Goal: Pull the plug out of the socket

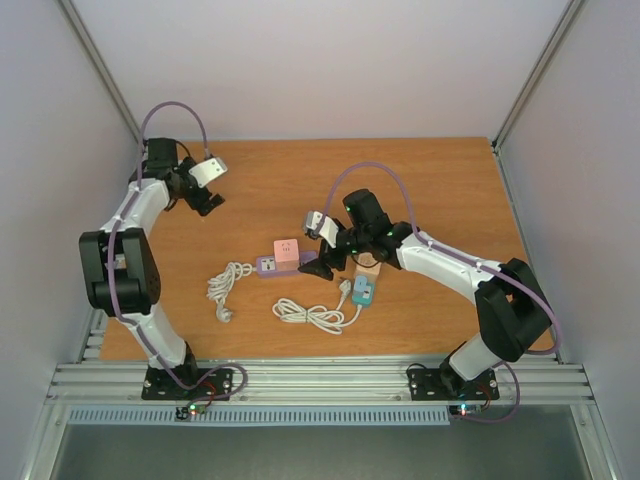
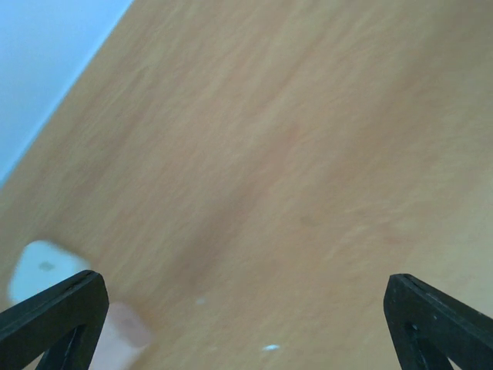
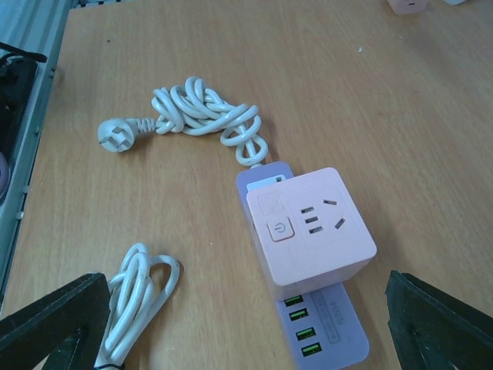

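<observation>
I see the pink cube adapter [image 3: 312,227] sitting outlets-up on the purple power strip [image 3: 327,331], which lies left-right. My left gripper [image 2: 243,281] and right gripper [image 3: 245,279] are spread wide, empty.

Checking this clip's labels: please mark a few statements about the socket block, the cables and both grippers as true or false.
1. The pink cube adapter sits on the lilac power strip. True.
2. The right gripper is shut on the pink cube. False: its jaws stand open and hold nothing.
3. The left gripper is open. True.
4. The white three-pin plug is pushed into the pink cube. False: it lies loose on the wooden table.
</observation>
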You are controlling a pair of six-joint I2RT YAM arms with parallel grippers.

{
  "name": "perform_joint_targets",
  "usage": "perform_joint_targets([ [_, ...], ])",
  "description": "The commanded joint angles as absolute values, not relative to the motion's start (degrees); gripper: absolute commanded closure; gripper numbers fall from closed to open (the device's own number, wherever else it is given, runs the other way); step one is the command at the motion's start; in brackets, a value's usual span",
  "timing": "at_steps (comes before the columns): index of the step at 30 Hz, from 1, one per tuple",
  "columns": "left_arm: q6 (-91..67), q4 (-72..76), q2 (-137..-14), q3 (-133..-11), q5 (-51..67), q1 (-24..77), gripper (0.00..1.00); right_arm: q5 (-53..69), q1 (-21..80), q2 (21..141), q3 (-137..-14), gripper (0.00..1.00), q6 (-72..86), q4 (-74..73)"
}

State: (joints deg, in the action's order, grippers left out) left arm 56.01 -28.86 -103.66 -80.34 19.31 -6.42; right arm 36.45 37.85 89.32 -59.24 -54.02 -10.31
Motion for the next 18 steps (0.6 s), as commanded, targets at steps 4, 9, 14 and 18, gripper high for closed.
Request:
perform_joint_targets([
  [4, 66.27, -44.47, -97.83, -76.82, 44.16, -6.68, 0.00, 39.52, 36.22, 90.27, -58.41, 0.02, -56.43, -9.75],
  [9, 73.49, -53.24, -97.63, -75.55, 52.18, -5.84, 0.00, 40.00, 35.73, 91.31, -57.77, 0.01, -57.42, -9.59],
  [14, 72.81, -47.41, -94.58, -69.47, 50.31, -1.78, 0.00, 40.07, 35.31, 92.13, -57.74, 0.02, -57.64, -9.37],
  [18, 69.06, -40.73, -92.14, -65.45, 47.05, 3.14, 0.00, 39.77, 35.12, 92.54, -57.66, 0.02, -57.66, -9.32],
])
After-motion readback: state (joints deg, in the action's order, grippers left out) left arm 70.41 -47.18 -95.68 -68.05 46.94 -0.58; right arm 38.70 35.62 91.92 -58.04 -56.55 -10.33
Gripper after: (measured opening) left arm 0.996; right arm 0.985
